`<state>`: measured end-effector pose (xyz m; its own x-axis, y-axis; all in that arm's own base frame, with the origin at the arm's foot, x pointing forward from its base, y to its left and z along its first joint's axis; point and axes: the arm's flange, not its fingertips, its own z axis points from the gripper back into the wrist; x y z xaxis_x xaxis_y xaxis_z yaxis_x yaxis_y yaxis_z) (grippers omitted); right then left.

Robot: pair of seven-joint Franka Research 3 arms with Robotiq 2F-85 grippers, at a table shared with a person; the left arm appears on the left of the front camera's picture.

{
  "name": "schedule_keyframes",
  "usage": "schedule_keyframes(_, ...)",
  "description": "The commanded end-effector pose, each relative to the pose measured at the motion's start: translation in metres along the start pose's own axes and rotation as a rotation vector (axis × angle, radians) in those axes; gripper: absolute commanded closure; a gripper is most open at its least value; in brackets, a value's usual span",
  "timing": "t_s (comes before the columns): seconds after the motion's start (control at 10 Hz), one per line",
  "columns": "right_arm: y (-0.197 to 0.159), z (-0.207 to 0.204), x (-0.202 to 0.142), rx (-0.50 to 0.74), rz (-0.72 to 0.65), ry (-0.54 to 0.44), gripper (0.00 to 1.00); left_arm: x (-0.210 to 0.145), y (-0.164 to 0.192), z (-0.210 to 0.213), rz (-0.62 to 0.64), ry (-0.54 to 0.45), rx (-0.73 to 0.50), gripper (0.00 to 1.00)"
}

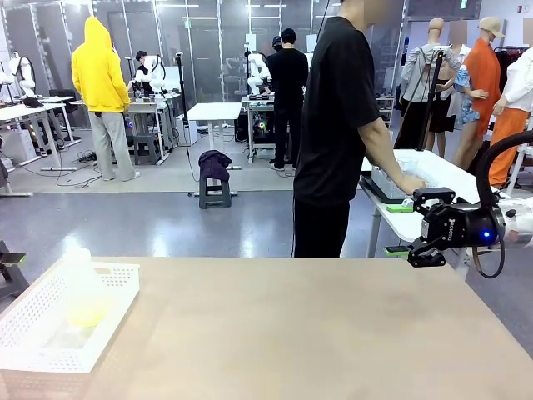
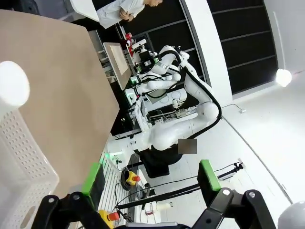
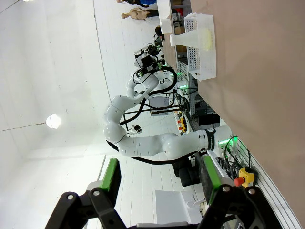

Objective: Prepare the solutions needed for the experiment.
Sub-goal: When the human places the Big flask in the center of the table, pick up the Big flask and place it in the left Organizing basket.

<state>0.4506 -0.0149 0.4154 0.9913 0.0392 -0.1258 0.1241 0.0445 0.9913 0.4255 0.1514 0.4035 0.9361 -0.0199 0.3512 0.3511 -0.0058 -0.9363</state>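
The solutions [image 1: 86,311] lie as a shallow pale yellow layer in the bottom of a frosted flask [image 1: 82,287]. The flask stands upright in a white perforated basket [image 1: 108,312] at the near left corner of the desk [image 1: 300,333]. In the right wrist view the same flask [image 3: 190,37] and basket [image 3: 202,62] appear sideways at the far end of the brown desk [image 3: 267,95], with the yellow liquid [image 3: 206,37] at the flask's wide base.

The right pincer [image 1: 426,250] hangs at the right edge of the desk, above its far right corner, well apart from the basket. In its own wrist view its green-padded fingers [image 3: 112,174] stand wide apart with nothing between them [image 3: 159,177].

The left pincer [image 2: 152,179] is likewise spread apart and empty, its green pads [image 2: 208,175] well separated. Beside it in that view are the basket's wall [image 2: 21,157] and the flask's rounded white top [image 2: 12,82].

A person [image 1: 337,133] in black stands beyond the far edge of the desk, turned to the right, with a hand [image 1: 410,183] resting on a tray on another table to the right.
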Motion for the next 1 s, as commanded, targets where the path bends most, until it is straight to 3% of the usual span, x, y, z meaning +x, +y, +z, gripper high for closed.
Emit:
schedule_keyframes(0.0, 0.0011, -0.0006, -0.0006, 0.003, 0.004, 0.004, 0.16, -0.0025, -0.0101, -0.0115, 0.052, -0.004, 0.061, 0.0)
schedule_keyframes(0.3, 0.0011, -0.0006, -0.0006, 0.003, 0.004, 0.004, 0.16, -0.0031, -0.0172, -0.0095, 0.136, -0.075, 0.054, 0.0)
schedule_keyframes(0.4, 0.0011, -0.0006, -0.0006, 0.003, 0.004, 0.004, 0.16, -0.0019, -0.011, -0.0064, 0.085, -0.017, 0.033, 0.0)
schedule_keyframes(0.9, 0.0011, -0.0006, -0.0006, 0.003, 0.004, 0.004, 0.16, -0.0019, -0.011, -0.0064, 0.085, -0.017, 0.033, 0.0)
